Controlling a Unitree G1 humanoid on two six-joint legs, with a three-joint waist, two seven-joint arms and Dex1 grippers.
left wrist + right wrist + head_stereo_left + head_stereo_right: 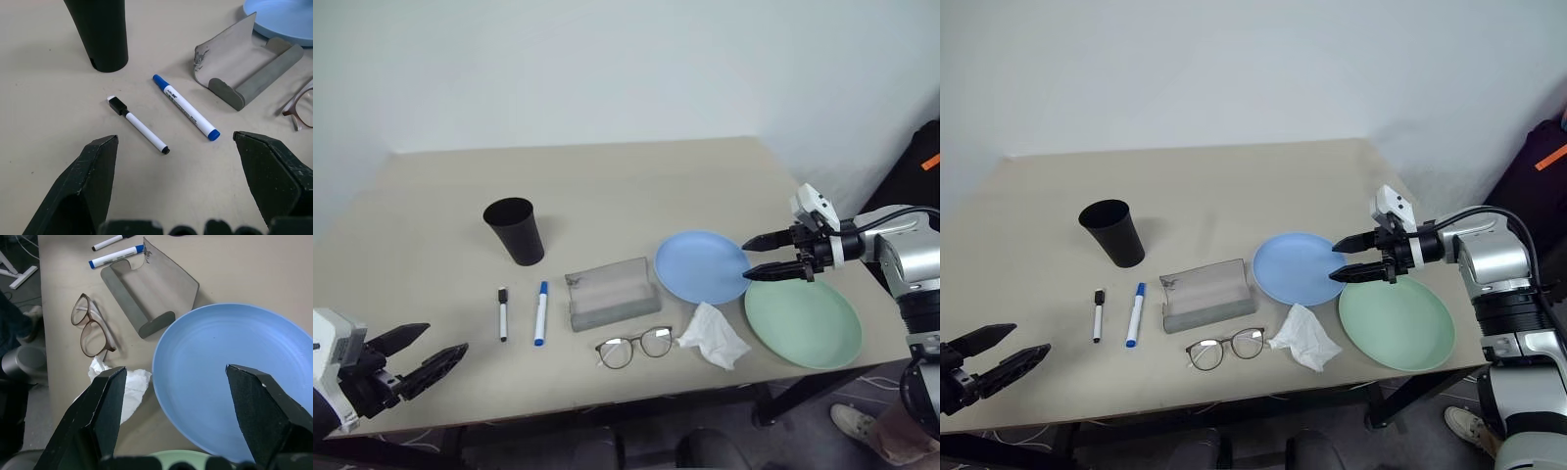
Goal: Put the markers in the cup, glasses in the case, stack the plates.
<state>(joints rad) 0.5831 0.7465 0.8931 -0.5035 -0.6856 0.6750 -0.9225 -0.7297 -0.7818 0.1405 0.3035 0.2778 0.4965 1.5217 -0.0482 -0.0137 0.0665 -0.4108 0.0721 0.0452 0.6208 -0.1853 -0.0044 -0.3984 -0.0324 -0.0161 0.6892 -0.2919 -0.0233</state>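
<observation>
Over the blue plate (700, 266), the right gripper (766, 256) hovers with jaws apart and empty — apparently lining up to lift it onto the adjacent green plate (803, 323). The left gripper (423, 351) stands wide and empty near the markers (161, 112) — nothing sorted yet.

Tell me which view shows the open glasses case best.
Left wrist view: the case sits close, with its raised flap and hollow interior facing the camera. The right wrist view shows it whole from the other side, interior less open to view. Both eye views show it small, beside the blue plate.
</observation>
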